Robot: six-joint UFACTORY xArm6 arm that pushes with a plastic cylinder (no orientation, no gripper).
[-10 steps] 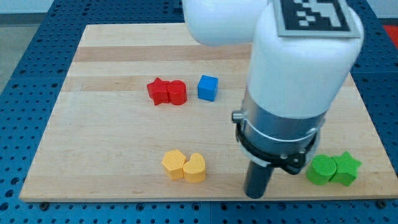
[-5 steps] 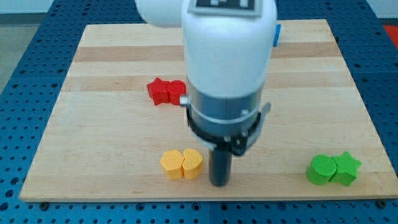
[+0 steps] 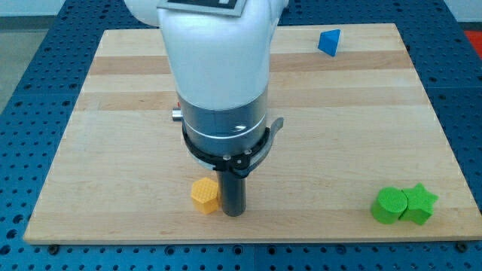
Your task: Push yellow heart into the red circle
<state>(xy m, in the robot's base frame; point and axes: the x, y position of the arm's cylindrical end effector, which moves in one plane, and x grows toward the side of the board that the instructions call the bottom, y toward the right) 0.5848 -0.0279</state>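
My tip sits near the view's bottom edge of the board, just right of a yellow block and touching or nearly touching it. That yellow block looks hexagonal. The yellow heart is not visible; the rod and arm body cover the spot where it lay. The red circle and the red star are also hidden behind the arm's white and grey body.
A green circle and a green star sit together at the view's bottom right. A blue triangular block lies at the view's top right. The board's bottom edge is close below my tip.
My tip has swept from the view's right to the left along the bottom, reaching the yellow pair. The arm now hides the yellow heart and both red blocks; the blue triangle has come into view.
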